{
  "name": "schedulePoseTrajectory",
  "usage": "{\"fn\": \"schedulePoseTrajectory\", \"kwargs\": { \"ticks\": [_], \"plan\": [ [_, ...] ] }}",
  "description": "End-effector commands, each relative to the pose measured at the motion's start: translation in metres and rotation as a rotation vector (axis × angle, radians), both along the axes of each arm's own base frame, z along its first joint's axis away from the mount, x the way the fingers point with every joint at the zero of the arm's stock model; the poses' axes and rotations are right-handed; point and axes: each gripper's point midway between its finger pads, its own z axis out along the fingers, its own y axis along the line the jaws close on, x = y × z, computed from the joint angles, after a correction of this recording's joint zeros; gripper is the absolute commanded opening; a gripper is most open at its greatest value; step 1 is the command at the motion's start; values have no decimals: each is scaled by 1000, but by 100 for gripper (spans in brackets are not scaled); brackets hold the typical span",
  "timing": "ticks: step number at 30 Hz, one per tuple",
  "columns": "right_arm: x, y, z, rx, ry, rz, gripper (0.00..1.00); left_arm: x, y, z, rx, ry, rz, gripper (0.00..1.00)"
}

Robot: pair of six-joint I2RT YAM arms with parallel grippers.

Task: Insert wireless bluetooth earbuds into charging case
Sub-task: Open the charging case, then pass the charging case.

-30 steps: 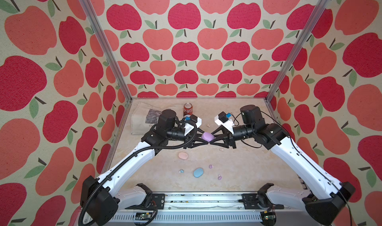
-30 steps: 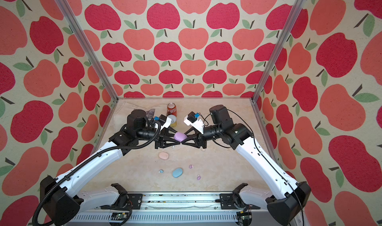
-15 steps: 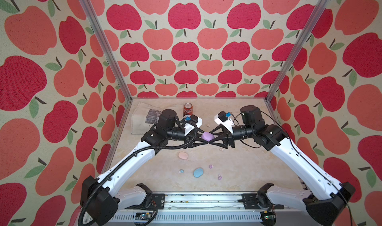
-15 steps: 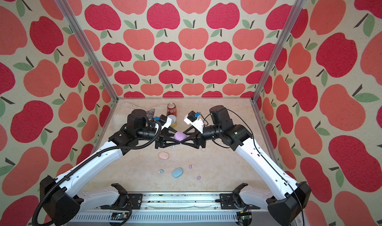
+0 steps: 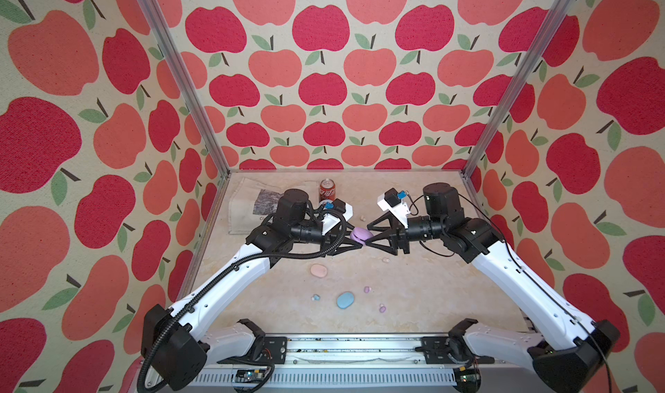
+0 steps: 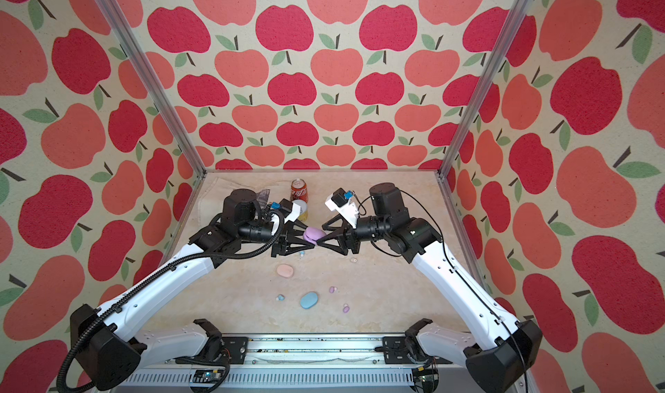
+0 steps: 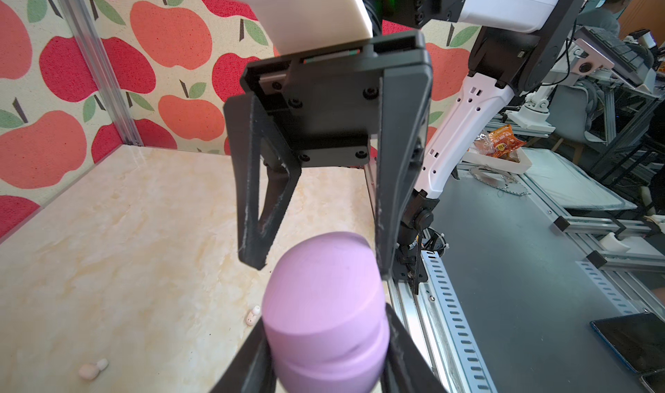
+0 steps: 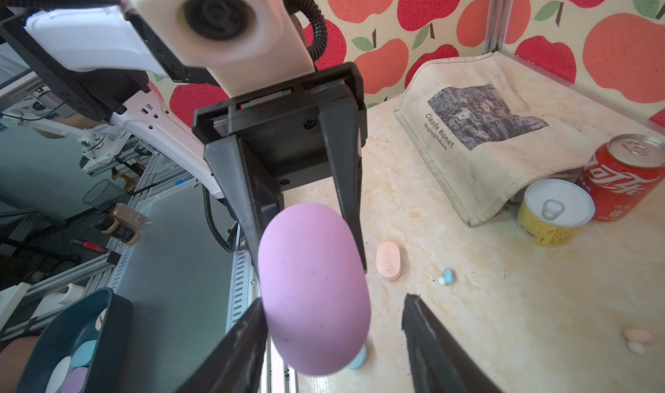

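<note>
1. While the purple case [image 5: 361,234] hangs in the air above the desk [image 5: 431,301], the left gripper [image 7: 325,359] pinches one end of it, a finger pressed to each side.
2. The right gripper [image 8: 334,303] meets it tip to tip with its jaws spread around the case's far end. In the right wrist view one finger lies against the shell and the other stands clear, so this gripper holds nothing.
3. The seam around the case shows a small gap in the top views, so the lid appears slightly open.
4. The purple earbuds [image 5: 367,289] lie on the desk, well below both grippers and off toward the arm bases, near the blue case [image 5: 345,300].
5. A blue earbud [image 8: 447,276] rests on the desk almost under the left gripper, near the pink case [image 8: 388,260]. A pink earbud [image 7: 253,315] lies below the right gripper.
6. The step in hand looks like getting the purple case open; no earbud seems to have gone in yet.
7. Next, the right gripper would need to close on the lid half alone, just past the seam, while the left gripper keeps the base steady. The shell is smooth and rounded, so a shallow bite could slip off.
</note>
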Motion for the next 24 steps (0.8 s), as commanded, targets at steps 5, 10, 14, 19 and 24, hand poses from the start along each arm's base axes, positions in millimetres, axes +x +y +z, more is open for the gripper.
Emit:
{"fn": "schedulePoseTrajectory", "kwargs": {
  "ticks": [5,10,14,19,24],
  "plan": [
    [27,-8,5,14,-40,-132,64,-26,-4,13,-33,-14,-119,0],
    [27,-8,3,23,-43,-138,59,-21,-6,19,-63,-4,-91,0],
    [24,-9,2,28,-44,-129,47,-16,-7,23,-80,9,-66,0],
    [22,-10,3,34,-60,-127,25,-11,-9,24,-85,37,-52,0],
    [22,-13,7,44,-114,-138,1,-8,-10,24,-88,55,-44,0]
  ]
}}
